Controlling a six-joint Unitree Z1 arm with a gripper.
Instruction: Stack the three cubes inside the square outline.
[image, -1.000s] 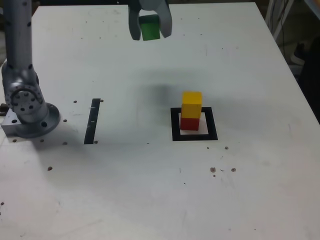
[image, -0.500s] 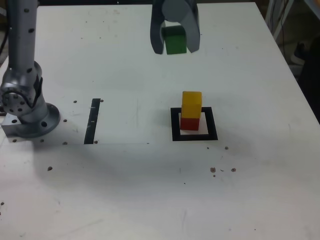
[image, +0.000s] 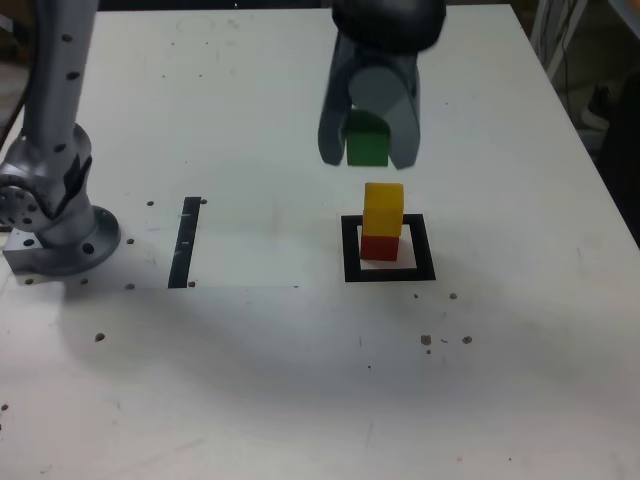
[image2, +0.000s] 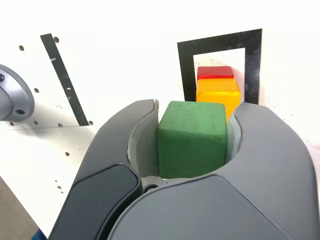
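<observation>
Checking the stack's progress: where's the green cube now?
In the exterior view, the green cube sits in the hand, above the yellow cube.

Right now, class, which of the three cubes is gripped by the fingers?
The solid green cube; the yellow cube and red cube are stacked together.

The claw (image2: 191, 132) is gray and smooth, with two fat curved fingers (image2: 112, 137) like a crab's. The insides of the fingers are lighter gray, with a rough, bumpy edge. Thin lines run across the gray shell, and one piece toward seven o'clock in the wrist view is darker. The arm (image: 62, 80) is a gray tube with dark round dots. Its base (image: 75, 245) is round, gray and shiny, with small dark holes.
</observation>
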